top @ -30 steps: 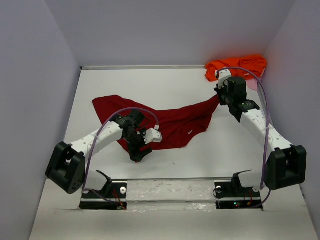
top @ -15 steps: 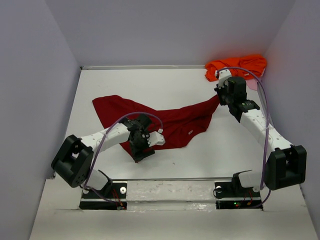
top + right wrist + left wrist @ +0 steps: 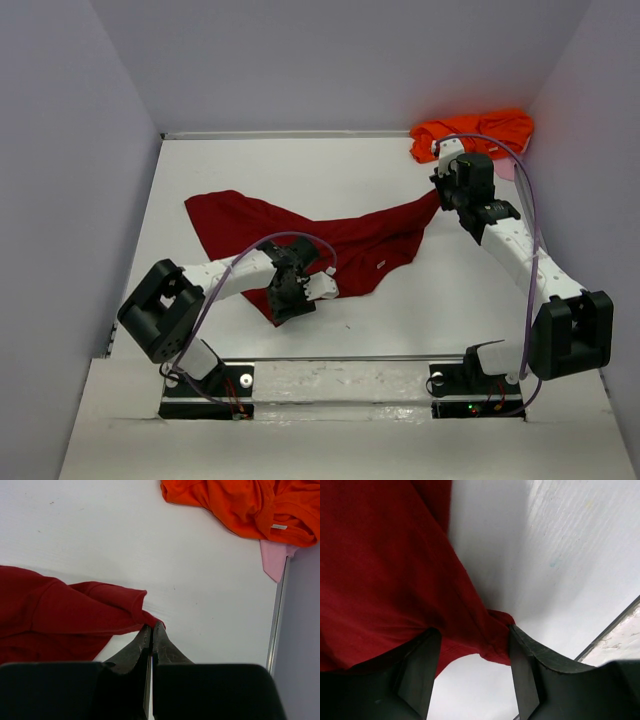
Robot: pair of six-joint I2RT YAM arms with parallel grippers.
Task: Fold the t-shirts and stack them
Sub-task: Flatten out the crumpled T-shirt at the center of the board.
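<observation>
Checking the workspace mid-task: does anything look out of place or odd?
A small pale pink cloth pokes out beside the bunched bright orange t-shirt in the far right corner, matching neither shirt. The dark crimson red t-shirt lies diagonal and wrinkled.

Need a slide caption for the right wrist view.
Right pincer shut on a corner of the crimson t-shirt; orange t-shirt lies bunched beyond it.

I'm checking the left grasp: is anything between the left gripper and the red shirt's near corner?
Nothing visible. The red t-shirt has its near corner between the open fingers of the left gripper, lying on the table.
</observation>
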